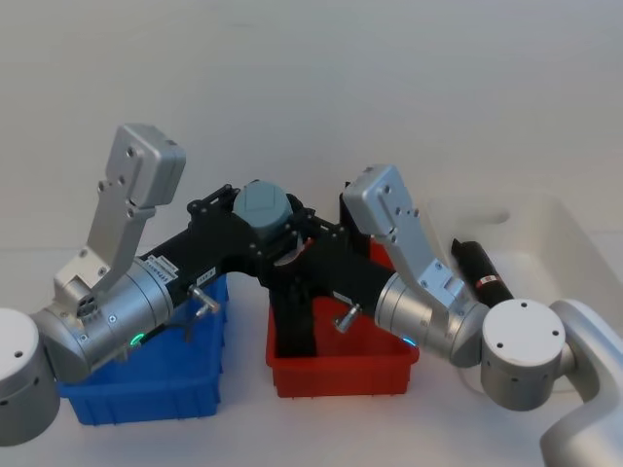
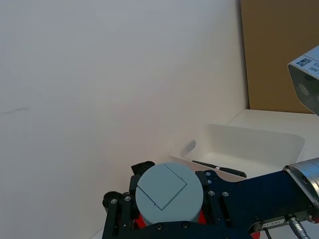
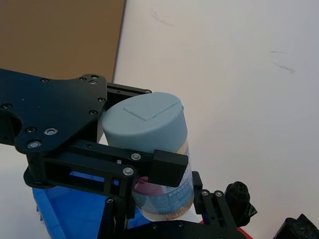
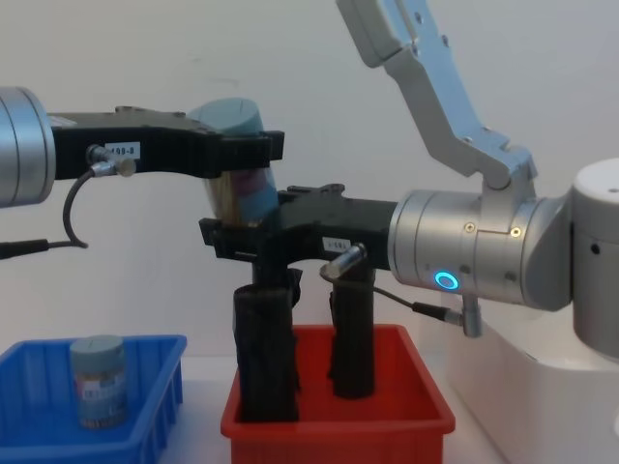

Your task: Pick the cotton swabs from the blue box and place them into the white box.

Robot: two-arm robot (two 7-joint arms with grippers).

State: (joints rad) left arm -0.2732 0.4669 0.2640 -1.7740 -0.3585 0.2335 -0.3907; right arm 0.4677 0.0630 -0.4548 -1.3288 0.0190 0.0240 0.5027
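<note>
- The left gripper is extended level from the 9 o'clock edge of the chest view, well above the bins, and is letting go of the upper part of a jar of cotton swabs, just under its grey-blue lid.
- The right gripper is extended level from the 3 o'clock side and meets the same jar lower down; its fingers are clamped on the jar.
- In the head view the held jar is seen at the centre, where the two black grippers meet, above the gap between the blue box and the red bin.
- A second jar of cotton swabs stands upright inside the blue box.
- Two black rolls stand upright in the red bin.
- The white box lies at 3 o'clock of the red bin; a black roll lies inside it.
</note>
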